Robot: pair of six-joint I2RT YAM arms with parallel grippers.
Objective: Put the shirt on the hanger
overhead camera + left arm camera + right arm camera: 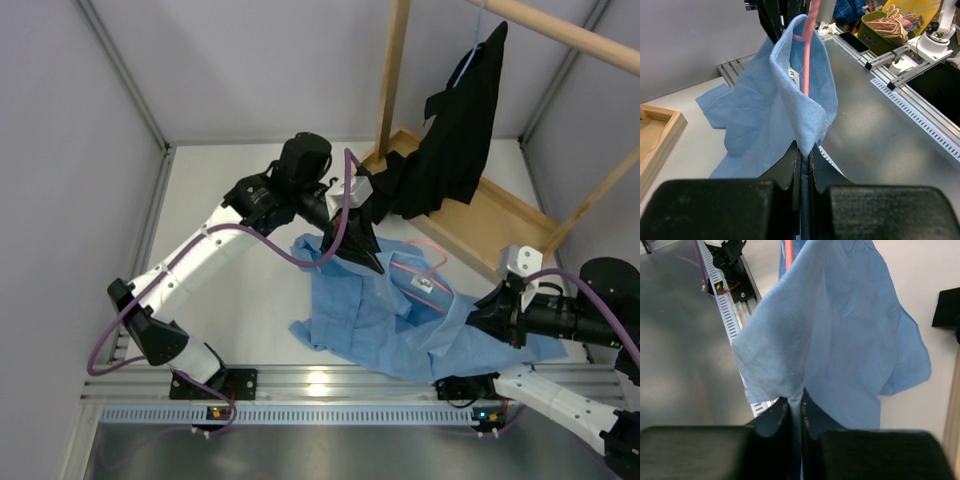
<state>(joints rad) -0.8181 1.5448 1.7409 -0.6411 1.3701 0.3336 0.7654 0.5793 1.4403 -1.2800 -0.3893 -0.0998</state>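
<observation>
We are looking down on a flat white tabletop [240, 320], boxed in by plain grey panel walls [60, 150], with a ribbed aluminium rail [330, 385] along the near edge. From the left comes the white left arm with black joints [190, 260], a purple cable [130, 320] looping along it.

On to its left gripper [802, 160]: the black fingers are pressed together on a fold of the light blue collared shirt [370, 320], pinching it at the collar and holding that part up off the table. The fabric is thin, soft and wrinkled. The rest lies crumpled on the tabletop in the near middle, its lower edge reaching the rail.

Up through the collar fold runs the thin pink wire hanger [807, 55], smooth and narrow. From above we catch most of it at the neck opening; the rest is hidden by cloth.

Behind that stands the pale wooden rack with a shallow tray base [500, 225], and from its rail a black garment [460, 130] hangs limp on a light blue hanger [480, 30].

Over on the right, the white right arm [570, 320] with black joints reaches in low. The right gripper [796, 407] is clamped shut on another bunch of the shirt, the cloth draping down from the fingers in broad, loose folds. Beyond the table edge, the wrist views show a dull grey metal sheet [880, 140].
</observation>
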